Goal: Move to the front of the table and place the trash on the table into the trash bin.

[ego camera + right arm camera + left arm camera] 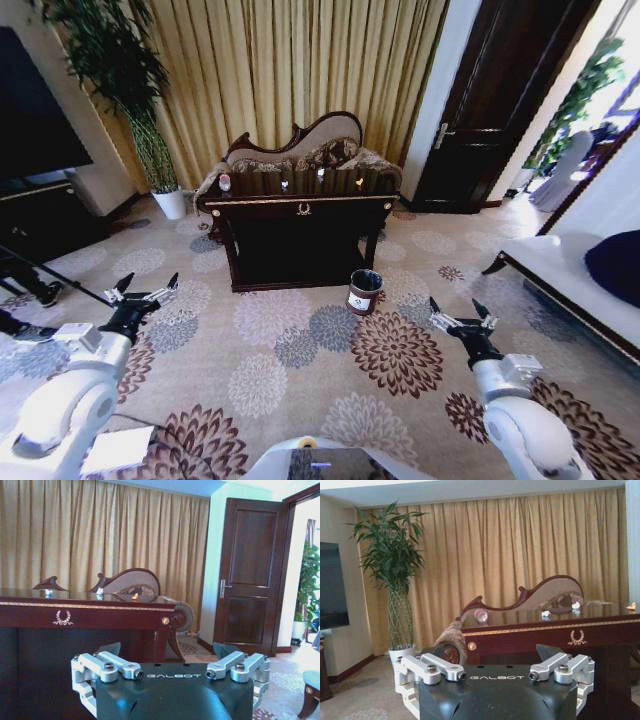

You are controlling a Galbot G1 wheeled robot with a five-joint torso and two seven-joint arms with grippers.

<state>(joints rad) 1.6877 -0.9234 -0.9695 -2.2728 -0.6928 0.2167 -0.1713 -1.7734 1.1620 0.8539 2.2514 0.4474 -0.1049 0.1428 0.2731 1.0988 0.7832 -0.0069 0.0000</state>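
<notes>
The dark wooden table [300, 210] with gold trim stands ahead, in front of the curtains. A small clear bottle [224, 183] with a red cap rests on its left end, and tiny white scraps [285, 185] lie along the top. The brown trash bin [364, 291] sits on the carpet by the table's right front leg. My left gripper [146, 290] and right gripper [460, 315] hover open and empty above the carpet, well short of the table. In the left wrist view the gripper [492, 652] faces the table [545, 625], bottle [481, 615] and scraps [546, 613]. The right wrist view has the gripper [166, 651], table [100, 612] and scraps [99, 591].
A carved sofa [300, 150] stands right behind the table. A tall plant in a white pot [170, 203] and a dark TV cabinet [40, 215] are at the left. A dark door [480, 110] is back right, a white couch [570, 275] at the right. Flowered carpet lies between me and the table.
</notes>
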